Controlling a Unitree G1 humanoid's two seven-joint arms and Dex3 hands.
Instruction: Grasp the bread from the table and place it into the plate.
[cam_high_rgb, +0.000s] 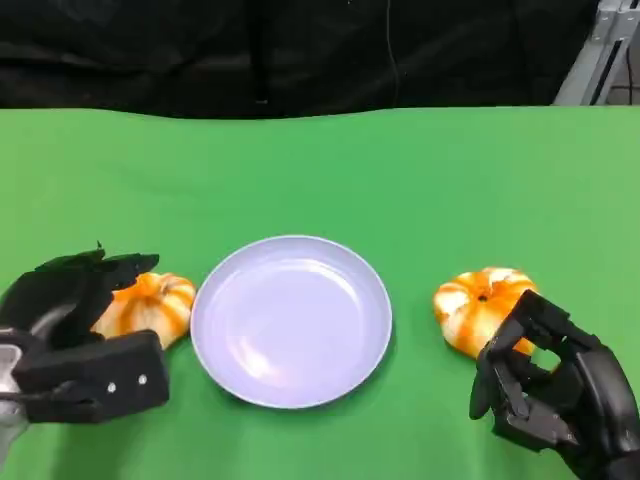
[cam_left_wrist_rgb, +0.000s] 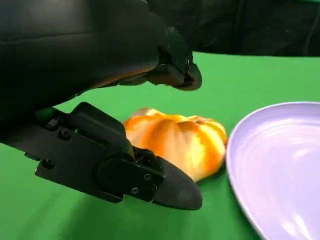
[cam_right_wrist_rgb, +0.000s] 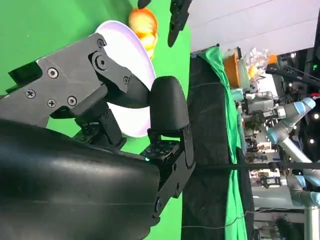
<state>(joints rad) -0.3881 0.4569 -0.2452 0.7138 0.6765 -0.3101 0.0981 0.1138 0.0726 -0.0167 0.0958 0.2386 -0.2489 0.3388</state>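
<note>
From the head view you see a pale lilac plate (cam_high_rgb: 291, 320) in the middle of the green table (cam_high_rgb: 400, 170), with nothing in it. Two orange-and-white striped breads, round and ribbed like small pumpkins, lie on the cloth either side of it. The left bread (cam_high_rgb: 150, 306) sits just beside the plate's rim, and your left hand (cam_high_rgb: 75, 335) is around it, fingers spread apart above and below, not yet closed on it. The right bread (cam_high_rgb: 482, 308) lies near the plate's other side, apart from the rim; your right hand (cam_high_rgb: 550, 390) sits just in front of it with fingers curled loosely, nothing in them.

The left wrist view gives you what the head view cannot: the gap. The left hand's fingers (cam_left_wrist_rgb: 165, 182) bracket the left bread (cam_left_wrist_rgb: 180, 140) from two sides with green cloth visible between, so you can see no contact. The bread's glossy ribs show clearly here, and the plate's rim (cam_left_wrist_rgb: 240, 165) lies just beside it.

In the right wrist view the right hand's fingers (cam_right_wrist_rgb: 167, 107) block most of the scene; behind them you see part of the plate (cam_right_wrist_rgb: 137, 52) and, beyond it, the far bread (cam_right_wrist_rgb: 144, 25) under the other hand's fingertips.
</note>
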